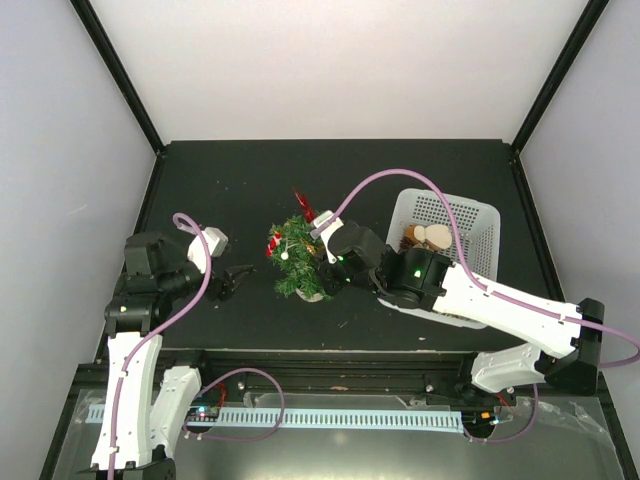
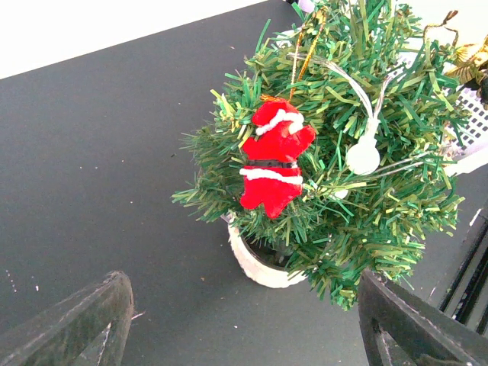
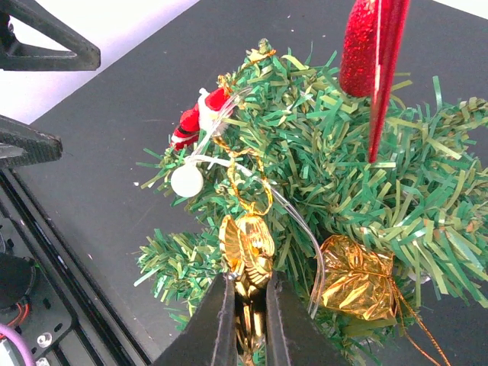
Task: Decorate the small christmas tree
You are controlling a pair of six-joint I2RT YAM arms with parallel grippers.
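- Upright mid-table, small christmas tree (image 1: 298,262) — at 9 o'clock from white mesh basket (image 1: 470,215).
- Pinched tight in right gripper (image 3: 248,286): gold leaf ornament (image 3: 246,248), against the branches.
- At tree's 9 o'clock, left gripper (image 1: 236,281) — jaws wide, empty.

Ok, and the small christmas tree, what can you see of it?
The small christmas tree is a bushy miniature with dark-green plastic-looking needles and a white base, upright on the dark table left of the white basket. On it are a red Santa, a white ball, a red glittery piece and a gold leaf. The right gripper, shut on a gold ornament, sits at its branches.
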